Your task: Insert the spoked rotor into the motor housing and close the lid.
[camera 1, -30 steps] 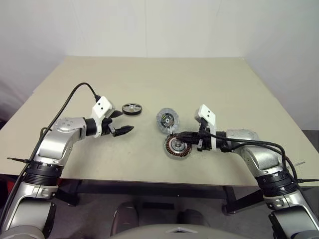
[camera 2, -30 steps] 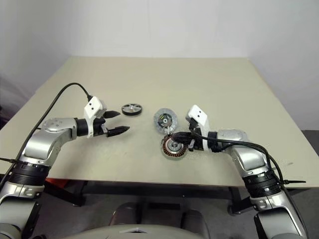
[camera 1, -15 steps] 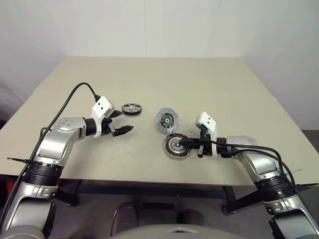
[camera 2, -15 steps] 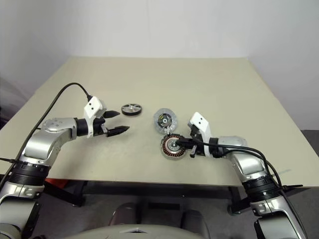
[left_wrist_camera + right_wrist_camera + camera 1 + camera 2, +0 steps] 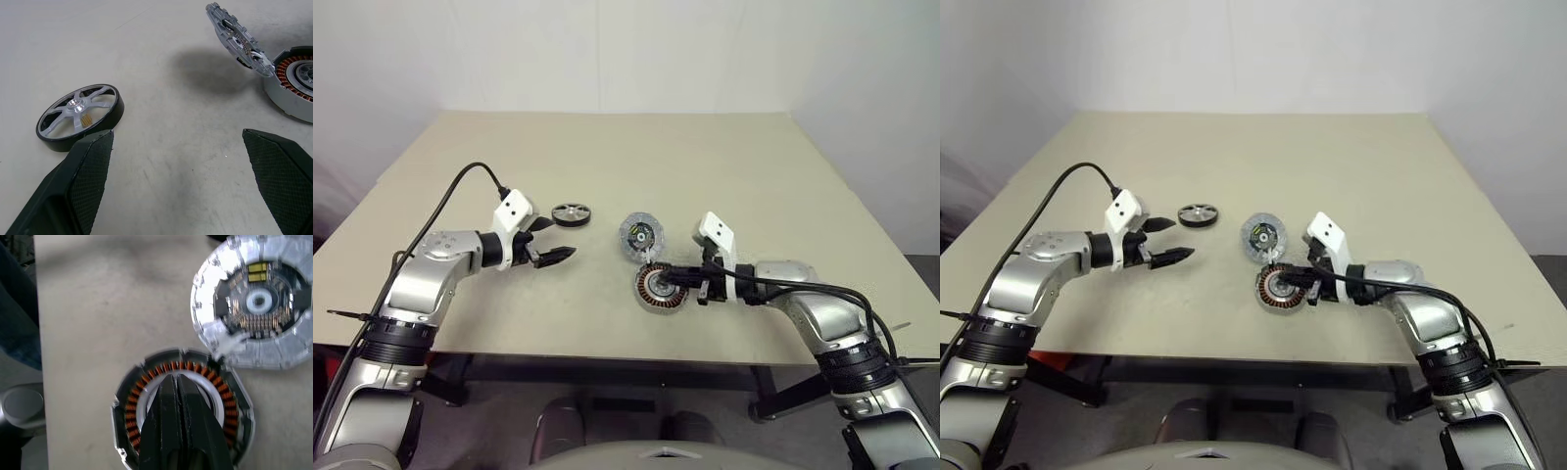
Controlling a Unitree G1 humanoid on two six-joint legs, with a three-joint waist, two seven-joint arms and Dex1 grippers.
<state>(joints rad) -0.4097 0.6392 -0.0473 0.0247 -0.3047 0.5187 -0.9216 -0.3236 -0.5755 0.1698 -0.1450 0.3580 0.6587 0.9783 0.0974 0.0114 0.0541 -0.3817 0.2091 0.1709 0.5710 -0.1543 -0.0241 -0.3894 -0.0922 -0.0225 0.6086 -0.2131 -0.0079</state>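
Left tool [image 5: 551, 241] hovers above the table [image 5: 724, 166], fingers spread wide, holding nothing. Spoked rotor [image 5: 571, 213] lies flat just beyond it, near rim partly hidden by a finger [image 5: 88, 176] in the left wrist view. Lid [image 5: 639, 235] stands tilted open, hinged to the motor housing [image 5: 659, 288]. Right tool [image 5: 177, 382], fingers pressed together, covers the housing's centre; contact cannot be told.

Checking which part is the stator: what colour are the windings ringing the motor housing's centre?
Copper-orange, around a silvery centre of the motor housing; clearest in the right wrist view.
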